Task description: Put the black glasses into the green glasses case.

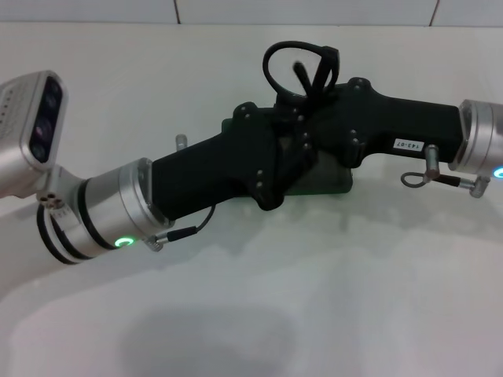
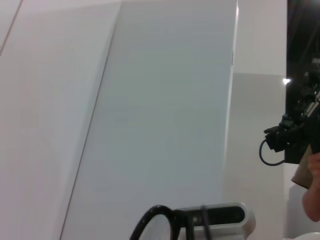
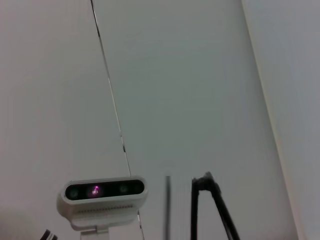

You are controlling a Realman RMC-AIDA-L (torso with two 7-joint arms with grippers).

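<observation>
The black glasses stand up in the air above the spot where my two grippers meet, their rim looping to the left. My left gripper reaches in from the lower left and my right gripper from the right. Which one holds the glasses cannot be told. The green glasses case lies on the table under both grippers, with only its edges showing. A black rim of the glasses shows in the left wrist view, and slim temple arms of the glasses in the right wrist view.
The white table stretches in front, with a tiled wall behind it. The right wrist's camera shows in the left wrist view, and the left wrist's camera in the right wrist view. Black equipment stands far off.
</observation>
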